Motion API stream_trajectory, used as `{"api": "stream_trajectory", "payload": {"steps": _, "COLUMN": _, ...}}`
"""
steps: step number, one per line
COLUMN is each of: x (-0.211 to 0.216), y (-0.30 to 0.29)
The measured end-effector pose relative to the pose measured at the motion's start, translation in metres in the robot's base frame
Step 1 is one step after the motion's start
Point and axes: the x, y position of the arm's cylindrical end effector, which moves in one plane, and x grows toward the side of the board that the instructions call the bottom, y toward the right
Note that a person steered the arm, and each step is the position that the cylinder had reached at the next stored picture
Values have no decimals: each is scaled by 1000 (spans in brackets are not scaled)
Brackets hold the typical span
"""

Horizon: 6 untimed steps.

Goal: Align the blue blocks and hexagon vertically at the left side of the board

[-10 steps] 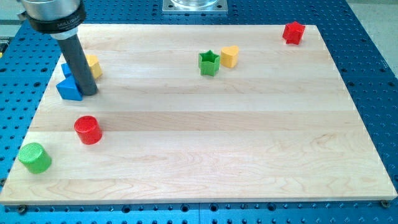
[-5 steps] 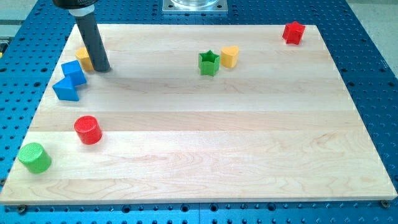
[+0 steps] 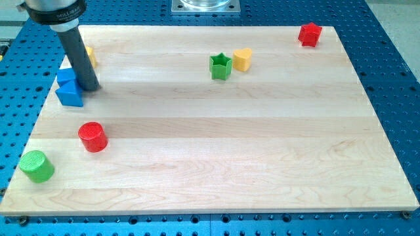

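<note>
Two blue blocks sit close together near the board's left edge: a blue cube, partly hidden by the rod, and a blue triangular block just below it. The yellow hexagon lies above them, mostly hidden behind the rod. My tip rests on the board at the right side of the blue blocks, touching or nearly touching them. The rod leans up to the view's top left.
A red cylinder and a green cylinder stand at the lower left. A green star and a yellow heart sit at top centre. A red block is at the top right corner.
My tip went up beside the yellow hexagon, then came back down and left to the blue blocks. The blue cube shifted left and the hexagon moved slightly up and left.
</note>
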Motion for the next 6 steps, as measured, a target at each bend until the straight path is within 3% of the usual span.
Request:
{"api": "stream_trajectory", "payload": {"steps": 1, "x": 34, "y": 11}}
{"api": "stream_trajectory", "payload": {"steps": 3, "x": 61, "y": 8}}
{"api": "stream_trajectory", "payload": {"steps": 6, "x": 42, "y": 29}}
